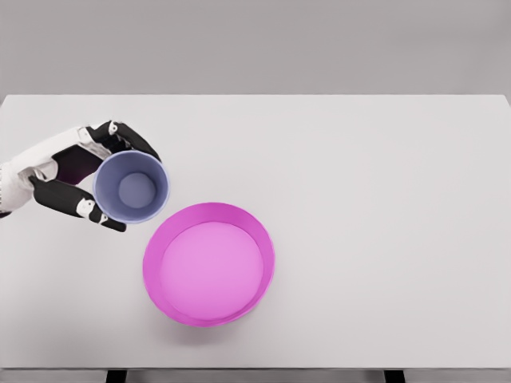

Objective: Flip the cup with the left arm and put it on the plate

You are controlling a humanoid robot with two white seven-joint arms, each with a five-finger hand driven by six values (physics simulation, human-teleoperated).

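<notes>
Head view: left robot hand (76,171), white shell with black fingers, wrapped around a smooth lavender cup (132,187), round mouth facing up toward the camera, held just beside the plate's upper left rim. Glossy magenta plate (209,263), round with raised wall, resting on matte white bench (383,199).

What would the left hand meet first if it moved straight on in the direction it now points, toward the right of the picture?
The left hand, holding the cup, points right across the table. That line looks free; the pink plate lies lower in the picture, though depth is unclear.
</notes>
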